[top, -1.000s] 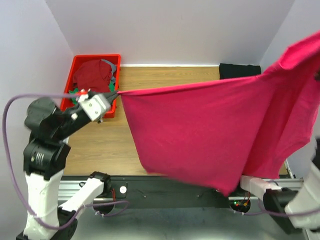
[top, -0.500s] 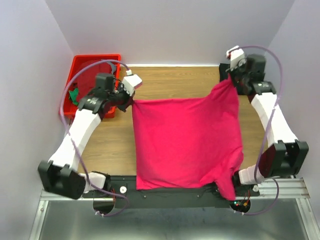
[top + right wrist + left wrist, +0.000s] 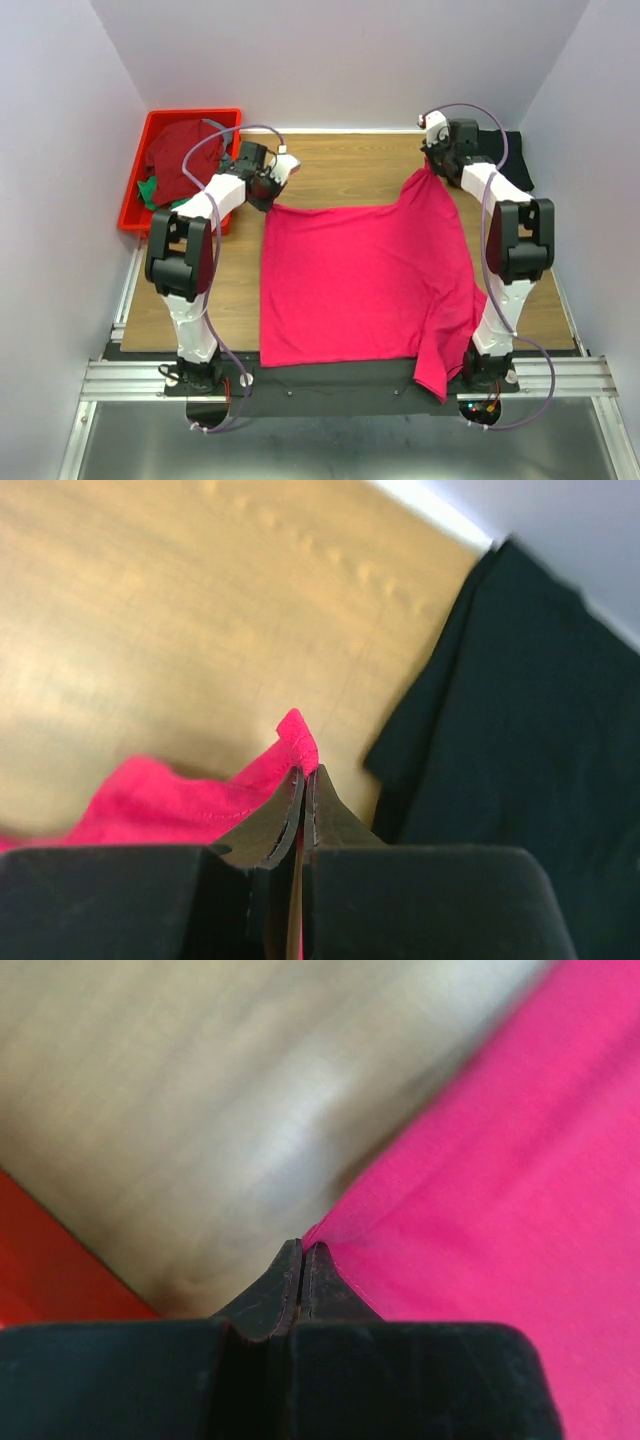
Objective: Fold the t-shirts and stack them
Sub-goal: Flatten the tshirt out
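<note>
Pink-red t-shirt (image 3: 360, 280): spread across the middle of the table (image 3: 340, 165); near hem at the near edge, one sleeve hanging over it on the right.
Left gripper (image 3: 302, 1250): fingers pressed together, pinching the shirt's far-left corner.
Right gripper (image 3: 303, 772): fingers pressed together, pinching the far-right corner, slightly raised.
Black t-shirt (image 3: 500, 730): table's far-right corner.
Dark red t-shirt (image 3: 180, 150), green t-shirt (image 3: 150, 190): inside red bin (image 3: 190, 113), far-left corner.

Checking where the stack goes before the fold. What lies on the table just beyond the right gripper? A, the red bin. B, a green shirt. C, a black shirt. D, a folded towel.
C: a black t-shirt lies just beyond the right gripper, which is shut on a corner of the pink t-shirt.
</note>
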### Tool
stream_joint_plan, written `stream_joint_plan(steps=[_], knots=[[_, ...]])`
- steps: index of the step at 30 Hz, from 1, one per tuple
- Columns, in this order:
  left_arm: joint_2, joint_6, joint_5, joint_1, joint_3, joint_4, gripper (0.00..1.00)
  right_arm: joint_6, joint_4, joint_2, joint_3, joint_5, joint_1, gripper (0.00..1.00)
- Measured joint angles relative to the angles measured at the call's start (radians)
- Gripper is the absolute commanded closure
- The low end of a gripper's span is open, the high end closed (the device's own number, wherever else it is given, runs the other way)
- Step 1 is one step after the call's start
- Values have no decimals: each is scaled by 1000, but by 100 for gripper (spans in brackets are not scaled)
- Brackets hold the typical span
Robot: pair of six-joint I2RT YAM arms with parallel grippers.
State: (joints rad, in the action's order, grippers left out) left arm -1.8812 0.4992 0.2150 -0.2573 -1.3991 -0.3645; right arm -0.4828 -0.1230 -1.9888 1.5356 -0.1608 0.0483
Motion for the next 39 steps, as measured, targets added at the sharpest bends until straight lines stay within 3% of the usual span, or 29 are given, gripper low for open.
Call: stream_joint_plan(steps=[6, 7, 8, 11, 15, 19, 22, 24, 25, 27, 32, 39], knots=[[-164, -4, -77, 27, -248, 15, 100, 13, 45, -211, 249, 21, 11, 96], [-198, -5, -90, 33, -296, 16, 98, 19, 48, -251, 304, 31, 13, 89], [-231, -7, -101, 39, -340, 18, 86, 26, 56, -288, 354, 42, 16, 67], [-328, -13, -138, 56, -465, -6, 61, 41, 68, -375, 463, 82, 28, 24], [-393, -36, -148, 72, -566, -63, 58, 69, 9, -399, 516, 113, 39, 10], [-302, -40, -93, 88, -478, -95, 57, 92, -68, -288, 442, 100, 38, 8], [-140, -29, -31, 92, -346, -118, 58, 125, -170, -80, 302, 53, 23, 19], [-41, -23, 3, 91, -285, -130, 60, 147, -216, 60, 226, 24, -1, 40], [86, -10, 64, 90, -232, -146, 60, 174, -274, 212, 176, -19, -50, 41], [127, 0, 97, 87, -204, -126, 61, 191, -301, 285, 160, -49, -106, 44], [140, 18, 133, 70, -90, -160, 61, 201, -493, 300, 73, -87, -230, 50], [34, 20, 114, 49, -67, -179, 62, 207, -650, 132, 5, -75, -229, 55]])
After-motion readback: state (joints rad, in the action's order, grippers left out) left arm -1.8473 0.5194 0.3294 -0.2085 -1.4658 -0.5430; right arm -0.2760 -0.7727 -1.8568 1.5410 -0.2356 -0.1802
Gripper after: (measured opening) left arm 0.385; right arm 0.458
